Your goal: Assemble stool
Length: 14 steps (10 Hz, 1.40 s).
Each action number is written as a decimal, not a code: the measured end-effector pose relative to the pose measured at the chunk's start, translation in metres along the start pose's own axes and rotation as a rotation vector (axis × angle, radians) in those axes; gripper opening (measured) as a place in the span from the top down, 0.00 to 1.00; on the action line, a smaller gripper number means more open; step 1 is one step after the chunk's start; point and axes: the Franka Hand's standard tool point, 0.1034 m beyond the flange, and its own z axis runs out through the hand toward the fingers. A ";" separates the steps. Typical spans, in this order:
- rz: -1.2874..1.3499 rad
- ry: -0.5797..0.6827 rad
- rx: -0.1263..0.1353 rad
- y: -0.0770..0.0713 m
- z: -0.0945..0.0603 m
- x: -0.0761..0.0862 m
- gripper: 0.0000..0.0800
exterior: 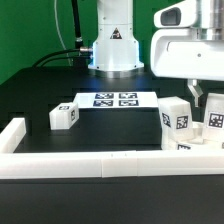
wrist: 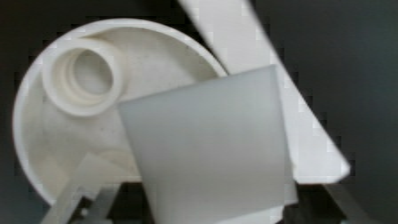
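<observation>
In the wrist view my gripper [wrist: 205, 205] is shut on a white blocky leg [wrist: 205, 140], which fills the space between the fingers [wrist: 80, 205]. Right behind the leg is the round white seat disc [wrist: 89, 100], with one socket hole facing the camera. In the exterior view the gripper [exterior: 205, 100] hangs at the right edge over the held leg [exterior: 214, 122]. A second leg [exterior: 175, 118] stands beside it, and a third leg [exterior: 65, 117] lies on its side at the exterior view's left. The seat [exterior: 188, 146] shows only partly, low at the right.
The marker board [exterior: 113, 100] lies in the middle of the black table, in front of the robot base [exterior: 115, 45]. The long white rail [exterior: 70, 165] runs along the front and left edges; it also crosses the wrist view [wrist: 267, 50] behind the seat.
</observation>
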 end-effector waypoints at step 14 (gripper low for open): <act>0.926 -0.072 0.091 -0.005 -0.001 -0.006 0.34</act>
